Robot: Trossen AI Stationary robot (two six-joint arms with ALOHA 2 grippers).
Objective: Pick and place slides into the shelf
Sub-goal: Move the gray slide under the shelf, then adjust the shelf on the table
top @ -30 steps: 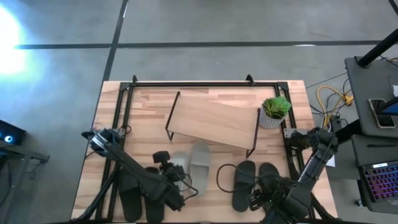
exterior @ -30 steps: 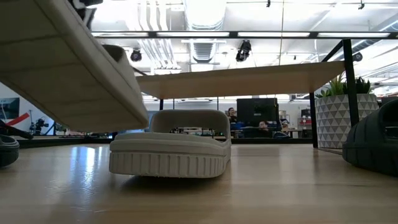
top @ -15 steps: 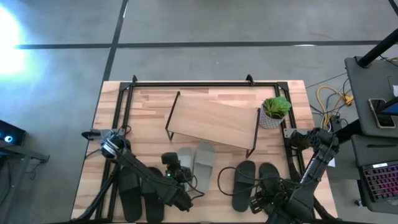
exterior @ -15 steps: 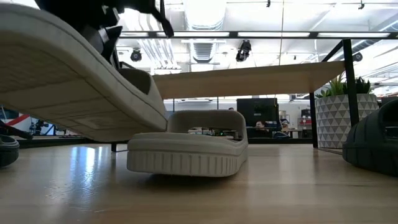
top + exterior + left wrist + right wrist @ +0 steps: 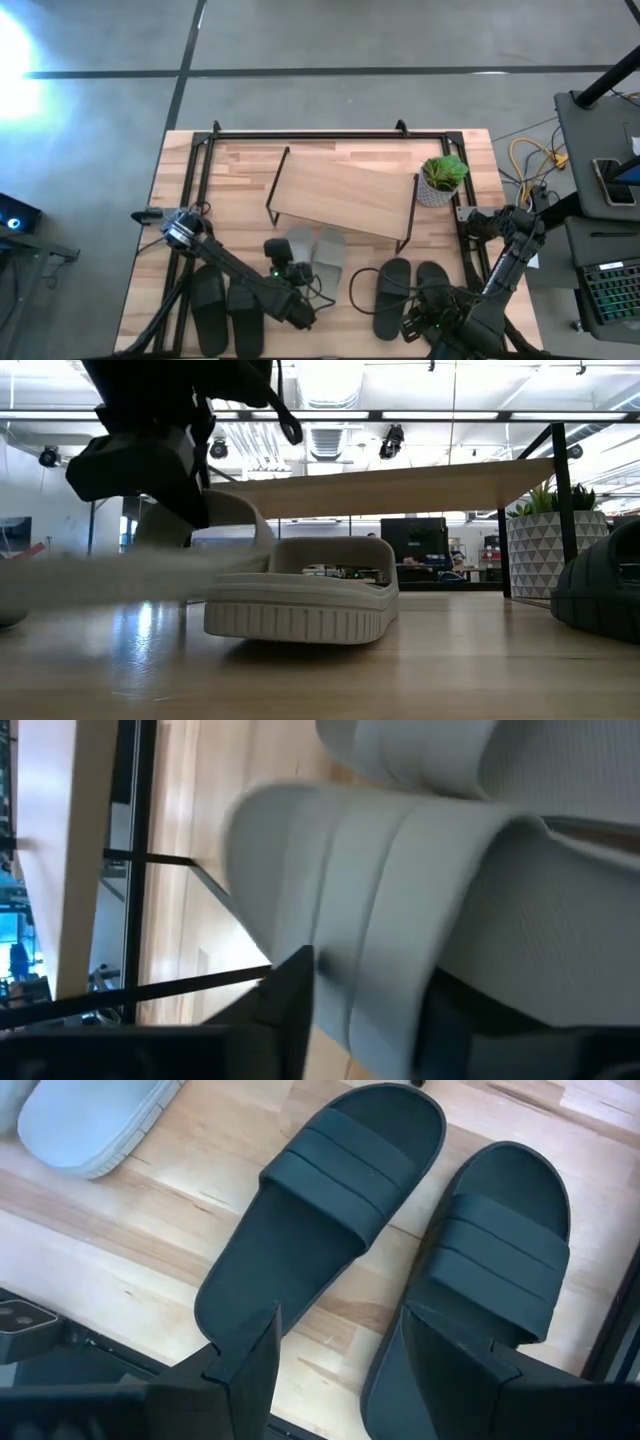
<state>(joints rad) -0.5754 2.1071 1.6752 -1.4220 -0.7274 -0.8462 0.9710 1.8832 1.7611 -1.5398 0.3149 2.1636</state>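
Note:
Two light grey slides lie side by side just in front of the shelf (image 5: 345,195). The left grey slide (image 5: 299,242) shows blurred and low over the table in the low view (image 5: 100,575). The right grey slide (image 5: 327,252) rests flat on its sole. My left gripper (image 5: 290,262) is open and slants down over the left slide, a finger on either side of its strap. My right gripper (image 5: 350,1370) hangs open above a black pair (image 5: 330,1210) (image 5: 490,1270) and touches nothing. My left gripper has the left grey slide's strap (image 5: 380,920) between its open fingers (image 5: 290,1005), coming slanting from the near side. Whether the fingers touch the strap, I cannot tell. The slide lies about level, close to the table.
A second black pair (image 5: 207,300) (image 5: 246,312) lies at the near left. A potted plant (image 5: 441,180) stands by the shelf's right leg. A black frame (image 5: 300,135) runs along the table's far edge and sides.
My left gripper has carried the left grey slide down and toward the shelf. The slide, steeply tilted before, has come down about level beside the other grey slide. That other slide has slid a little toward the table's right.

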